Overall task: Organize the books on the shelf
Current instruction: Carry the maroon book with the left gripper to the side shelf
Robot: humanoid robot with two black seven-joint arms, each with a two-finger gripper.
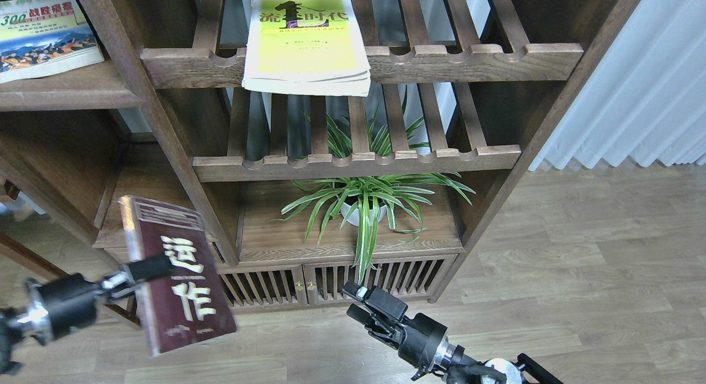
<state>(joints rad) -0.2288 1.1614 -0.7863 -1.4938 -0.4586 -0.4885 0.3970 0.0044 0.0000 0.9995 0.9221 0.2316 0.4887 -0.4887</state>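
Broadly, the tall dark wooden bookcase [165, 130] fills most of the view, with slatted racks [358, 160] in its middle bay and a flat plank shelf [66, 91] at upper left. A potted spider plant [361, 204] stands on the board under the racks, above the low cabinet doors.

As for the books, the yellow-green book [306, 42] lies flat on the upper slatted rack, its front edge hanging over the notched rail. The maroon book [174, 273] is off the furniture altogether, carried low at the left, tilted, in front of the bookcase's lower left part. The "300" book [47, 33] already rests on the plank shelf.

My left pincer [149, 267] grips the maroon book at its left edge. My right pincer [358, 301] hangs free near the floor, fingers slightly parted, holding nothing.

By my reckoning one book is placed, one is in transit, and the yellow-green one is not yet fetched.
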